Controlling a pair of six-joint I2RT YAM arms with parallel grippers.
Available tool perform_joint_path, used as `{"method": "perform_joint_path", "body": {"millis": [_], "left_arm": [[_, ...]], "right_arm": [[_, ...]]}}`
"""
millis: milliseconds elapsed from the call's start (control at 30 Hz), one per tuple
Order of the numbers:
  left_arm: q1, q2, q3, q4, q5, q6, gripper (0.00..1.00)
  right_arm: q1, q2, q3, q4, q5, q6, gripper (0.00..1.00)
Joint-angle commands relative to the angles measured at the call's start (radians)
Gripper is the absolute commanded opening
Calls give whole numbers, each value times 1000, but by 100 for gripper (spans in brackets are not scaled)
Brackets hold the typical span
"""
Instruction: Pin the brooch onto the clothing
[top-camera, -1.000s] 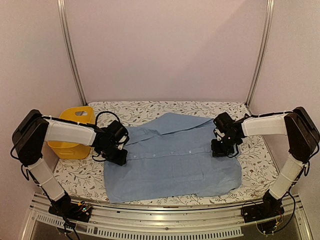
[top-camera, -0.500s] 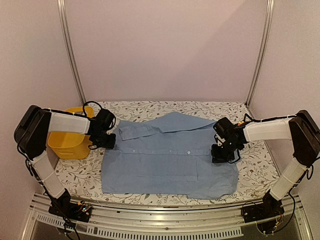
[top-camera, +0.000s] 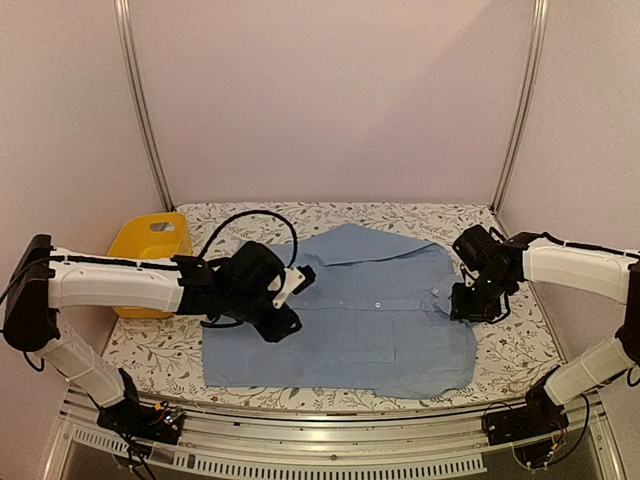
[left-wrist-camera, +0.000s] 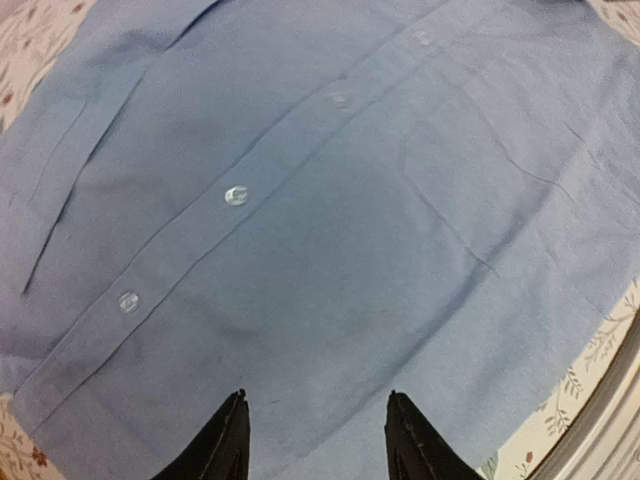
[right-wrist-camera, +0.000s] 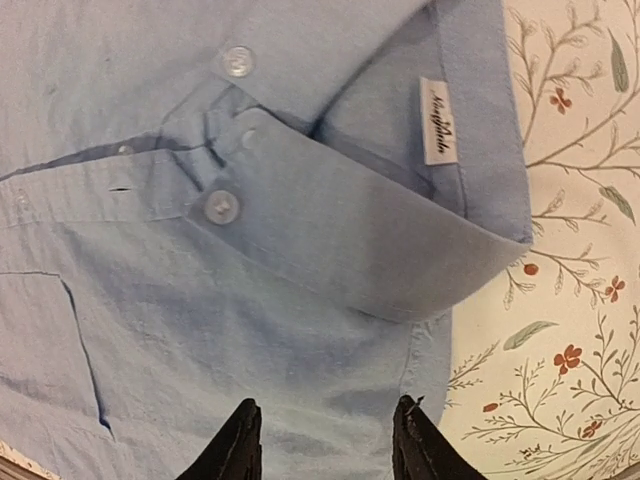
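Observation:
The clothing, a light blue long-sleeved shirt (top-camera: 370, 325), lies spread flat on the flowered table, its collar toward the right. My left gripper (top-camera: 283, 328) hovers over the shirt's left part. In the left wrist view it (left-wrist-camera: 315, 420) is open above the button placket (left-wrist-camera: 236, 195), with nothing between its fingers. My right gripper (top-camera: 468, 310) stands at the collar end. The right wrist view shows it (right-wrist-camera: 325, 425) open over the fabric just below the collar (right-wrist-camera: 400, 250), holding nothing. The brooch is out of view.
A yellow plastic basket (top-camera: 150, 243) stands at the back left, behind my left arm. The flowered tablecloth (top-camera: 515, 345) shows around the shirt. Metal posts rise at the back corners, and a metal rail (top-camera: 330, 440) runs along the near edge.
My left gripper swung from beside the basket out over the shirt's left part. My right gripper opened, let go of the fabric and shifted slightly right. The shirt now lies flat.

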Motion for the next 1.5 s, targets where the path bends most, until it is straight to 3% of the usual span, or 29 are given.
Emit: {"method": "perform_joint_path", "body": {"millis": [0, 167, 333, 400, 533, 567, 900, 1067, 1467], "left_arm": [[-159, 115, 134, 117, 195, 275, 48], [-299, 390, 411, 76, 268, 505, 50], [-430, 616, 614, -41, 250, 643, 49], [-448, 657, 634, -45, 213, 679, 49], [-462, 721, 670, -95, 197, 693, 47], [-464, 731, 676, -105, 195, 685, 46], [-450, 708, 598, -59, 219, 687, 40], [-431, 701, 577, -43, 252, 675, 39], [-412, 681, 541, -13, 263, 648, 42]], "right_arm": [[-87, -48, -104, -60, 39, 63, 46], [-104, -88, -228, 81, -65, 99, 51], [-105, 0, -299, 205, -153, 94, 51], [-106, 27, -314, 242, -156, 96, 45], [-105, -6, -289, 231, -135, 94, 2], [-106, -40, -267, 213, -118, 90, 0], [-107, -175, 1, -37, 10, 49, 0], [-112, -187, -12, 15, -17, 30, 0], [-126, 244, 200, 193, 22, -99, 0]]}}
